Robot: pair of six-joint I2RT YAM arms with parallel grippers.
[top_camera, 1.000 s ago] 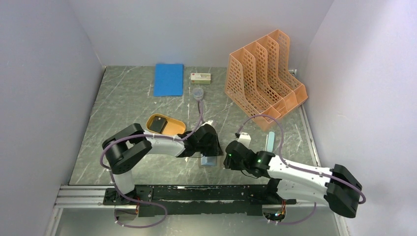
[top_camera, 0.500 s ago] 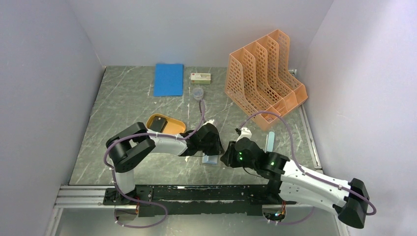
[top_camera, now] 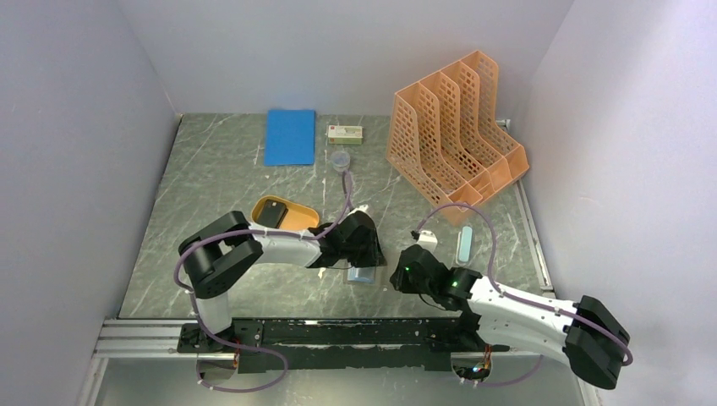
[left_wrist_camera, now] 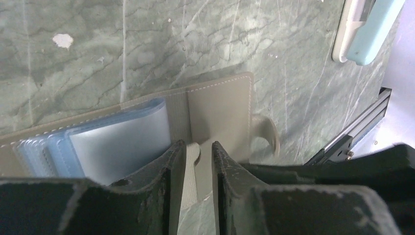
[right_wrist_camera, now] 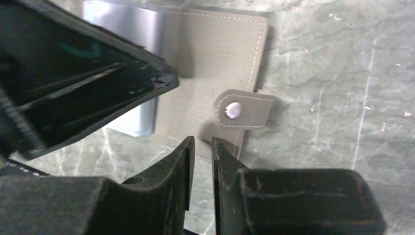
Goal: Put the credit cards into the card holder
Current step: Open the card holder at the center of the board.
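The card holder [left_wrist_camera: 220,107] lies opened flat on the desk [top_camera: 220,169], close to the near edge and about halfway across, between my two pincers. Its grey-brown cover has pale stitching round the edge. Bluish clear sleeves [left_wrist_camera: 117,147] fan out from the fold, and a small tab [right_wrist_camera: 243,108] with a shiny snap sticks out past the cover's free edge.

My left pincer [left_wrist_camera: 196,147] comes in from the left and is slightly open over the card holder, with a strip of the grey-brown cover showing between the two fingers. My right pincer [right_wrist_camera: 202,140] comes in from the right with its fingers drawn almost together, tips at the cover's edge just beside the tab. From this angle I cannot tell whether it has the edge pinched or only touches it.

One dark credit card [top_camera: 272,211] lies in the orange oval tray [top_camera: 303,222], just left of the holder and a little farther back. To the right of the holder a slim pale blue case [top_camera: 462,244] lies on the desk.

Farther back, near the middle, stands a small clear cup [top_camera: 340,161]. Behind it is a little white box [top_camera: 345,133] with a red patch on its label, the print too small to read. A bright blue notebook [top_camera: 289,136] lies flat to the left of the box. The orange perforated file rack [top_camera: 452,139] stands in the far right corner.
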